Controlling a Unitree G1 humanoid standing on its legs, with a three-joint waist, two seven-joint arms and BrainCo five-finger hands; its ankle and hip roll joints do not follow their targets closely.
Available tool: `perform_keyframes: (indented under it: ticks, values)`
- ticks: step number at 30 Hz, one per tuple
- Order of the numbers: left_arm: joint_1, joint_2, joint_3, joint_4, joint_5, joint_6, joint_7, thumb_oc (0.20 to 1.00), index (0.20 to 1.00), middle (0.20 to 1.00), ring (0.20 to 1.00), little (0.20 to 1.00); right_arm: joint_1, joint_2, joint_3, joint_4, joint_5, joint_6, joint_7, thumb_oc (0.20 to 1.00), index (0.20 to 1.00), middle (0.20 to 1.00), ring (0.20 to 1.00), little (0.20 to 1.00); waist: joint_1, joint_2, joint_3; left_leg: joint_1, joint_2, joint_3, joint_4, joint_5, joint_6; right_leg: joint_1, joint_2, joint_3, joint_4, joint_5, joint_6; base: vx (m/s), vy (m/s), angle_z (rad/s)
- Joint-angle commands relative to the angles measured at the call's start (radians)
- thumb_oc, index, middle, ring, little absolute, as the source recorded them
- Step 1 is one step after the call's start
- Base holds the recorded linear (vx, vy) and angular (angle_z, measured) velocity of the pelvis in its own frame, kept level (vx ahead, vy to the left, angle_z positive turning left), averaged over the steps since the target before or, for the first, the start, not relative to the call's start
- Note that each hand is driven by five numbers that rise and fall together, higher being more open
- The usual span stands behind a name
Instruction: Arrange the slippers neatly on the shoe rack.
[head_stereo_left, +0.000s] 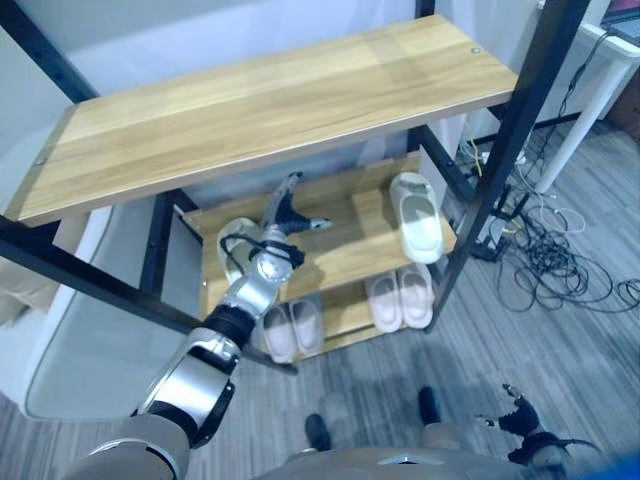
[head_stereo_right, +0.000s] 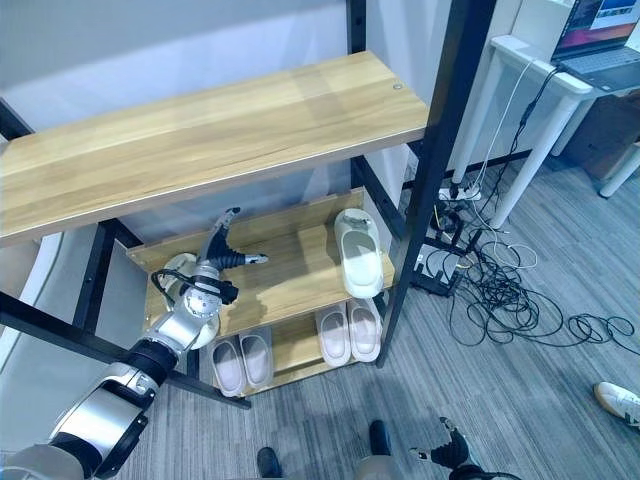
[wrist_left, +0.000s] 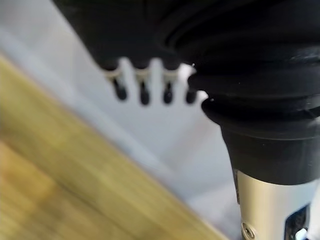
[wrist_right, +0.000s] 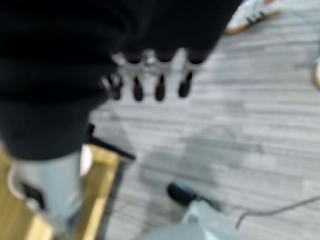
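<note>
Slippers fill the wooden black-framed shoe rack (head_stereo_left: 250, 105): two pale pairs (head_stereo_left: 400, 297) on the bottom shelf lie front-to-back, one white slipper (head_stereo_left: 415, 214) lies lengthwise on the middle shelf's right, another (head_stereo_left: 235, 243) by the left robot hand (head_stereo_left: 285, 218), fingers spread; right robot hand (head_stereo_left: 520, 415) hangs relaxed

The left arm stretches forward and up from the lower left, its left hand (head_stereo_left: 284, 215) raised with fingers straight and thumb spread to the side, holding nothing. The right hand (head_stereo_left: 519, 415) hangs low at the robot's right side, fingers loosely extended, also holding nothing.
</note>
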Motion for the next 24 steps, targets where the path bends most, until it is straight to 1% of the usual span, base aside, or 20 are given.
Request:
perform_keyframes:
  ticks: [1,3,6,10,13,17,20,22,24]
  values:
    - [-0.08,0.071,0.061,0.017,0.02,-0.021,0.054,1.0,1.0,1.0,1.0,1.0,-0.046,-0.004,-0.018,-0.042,0.007,-0.032,-0.018,1.0,1.0,1.0,1.0,1.0,0.004,0.009,0.064,0.009,-0.021,-0.028,0.014,-0.039,-0.012,0.028,-0.024,-0.021,0.018,-0.099,0.034,0.0,0.0,0.0]
    - [-0.07,0.1,0.076,0.036,0.052,-0.001,0.071,1.0,1.0,1.0,1.0,1.0,-0.044,-0.01,-0.019,-0.056,-0.002,-0.035,-0.021,1.0,1.0,1.0,1.0,1.0,0.008,0.006,0.065,0.007,-0.018,-0.032,0.014,-0.038,-0.013,0.028,-0.023,-0.025,0.017,-0.099,0.034,0.0,0.0,0.0]
    - [-0.069,0.109,0.078,0.047,0.064,0.001,0.075,1.0,1.0,1.0,1.0,1.0,-0.043,-0.01,-0.016,-0.056,-0.004,-0.037,-0.021,1.0,1.0,1.0,1.0,1.0,0.008,0.004,0.066,0.004,-0.018,-0.035,0.014,-0.037,-0.013,0.027,-0.023,-0.026,0.017,-0.099,0.035,0.0,0.0,0.0]
    - [-0.044,0.147,0.103,0.043,0.079,0.011,0.077,1.0,1.0,1.0,1.0,1.0,-0.038,-0.017,-0.013,-0.068,-0.015,-0.042,-0.016,1.0,1.0,1.0,1.0,1.0,0.016,-0.005,0.069,-0.011,-0.017,-0.037,0.014,-0.037,-0.014,0.014,-0.022,-0.031,0.017,-0.095,0.036,0.0,0.0,0.0]
    - [-0.049,0.152,0.098,0.066,0.087,0.014,0.08,1.0,1.0,1.0,1.0,1.0,-0.04,-0.023,-0.01,-0.071,-0.018,-0.044,-0.016,1.0,1.0,1.0,1.0,1.0,0.018,-0.009,0.072,-0.019,-0.017,-0.04,0.014,-0.035,-0.014,0.007,-0.021,-0.031,0.018,-0.093,0.036,-0.01,0.0,0.0]
    - [-0.116,0.193,0.074,0.136,0.063,0.018,0.072,1.0,1.0,1.0,1.0,1.0,-0.073,-0.039,0.002,-0.068,-0.011,-0.042,-0.019,1.0,1.0,1.0,1.0,1.0,0.017,-0.019,0.092,-0.052,-0.012,-0.042,0.014,-0.025,-0.015,-0.035,-0.017,-0.025,0.027,-0.083,0.037,-0.05,-0.01,-0.02]
    - [-0.167,0.226,0.038,0.171,0.096,0.033,0.075,1.0,1.0,1.0,1.0,1.0,-0.084,-0.041,0.016,-0.065,-0.009,-0.045,-0.022,1.0,1.0,1.0,1.0,1.0,0.019,-0.031,0.102,-0.073,-0.004,-0.039,0.014,-0.018,-0.015,-0.066,-0.012,-0.021,0.032,-0.076,0.038,-0.04,-0.024,-0.02]
    - [-0.176,0.231,0.035,0.182,0.097,0.035,0.077,1.0,1.0,1.0,1.0,1.0,-0.086,-0.041,0.018,-0.064,-0.009,-0.046,-0.023,1.0,1.0,1.0,1.0,1.0,0.02,-0.034,0.104,-0.077,-0.003,-0.038,0.014,-0.017,-0.015,-0.07,-0.012,-0.02,0.033,-0.075,0.038,-0.01,-0.007,-0.02]
    - [-0.21,0.253,0.026,0.217,0.098,0.039,0.073,1.0,1.0,1.0,1.0,1.0,-0.095,-0.042,0.028,-0.056,-0.006,-0.048,-0.025,1.0,1.0,1.0,1.0,1.0,0.019,-0.043,0.117,-0.091,0.001,-0.035,0.014,-0.011,-0.016,-0.088,-0.008,-0.016,0.036,-0.071,0.038,-0.02,-0.009,-0.01]
